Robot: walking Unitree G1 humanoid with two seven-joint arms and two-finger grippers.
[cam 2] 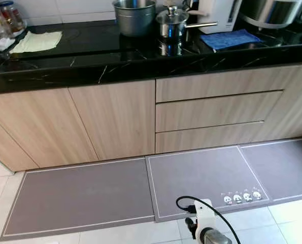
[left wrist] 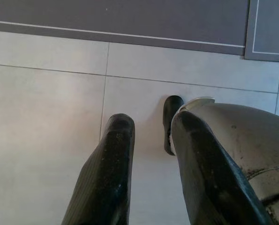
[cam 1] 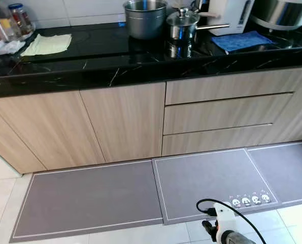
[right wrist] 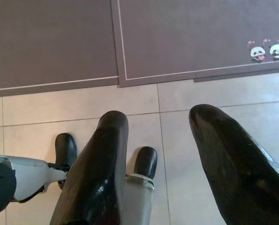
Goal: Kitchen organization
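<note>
Fingers of the left gripper (left wrist: 151,136) stand spread with nothing between them, pointing down at pale floor tiles (left wrist: 45,117); a black foot (left wrist: 171,119) shows just past them. The right gripper (right wrist: 160,136) is likewise spread and empty above the tiles, with two black feet (right wrist: 145,161) below it and the edge of a grey mat (right wrist: 177,37) with small panda prints (right wrist: 259,51) beyond. In the head view the right arm (cam 1: 227,223) sits at the lower right of the frame. Grey mats (cam 1: 90,195) lie along wooden cabinets (cam 1: 123,119) and drawers (cam 1: 227,109). Along the top of the frame, on the black counter (cam 1: 90,61), stand a steel pot (cam 1: 144,18), a lidded saucepan (cam 1: 183,23), a blue cloth (cam 1: 240,40), a yellow cloth (cam 1: 48,44) and jars (cam 1: 21,18).
</note>
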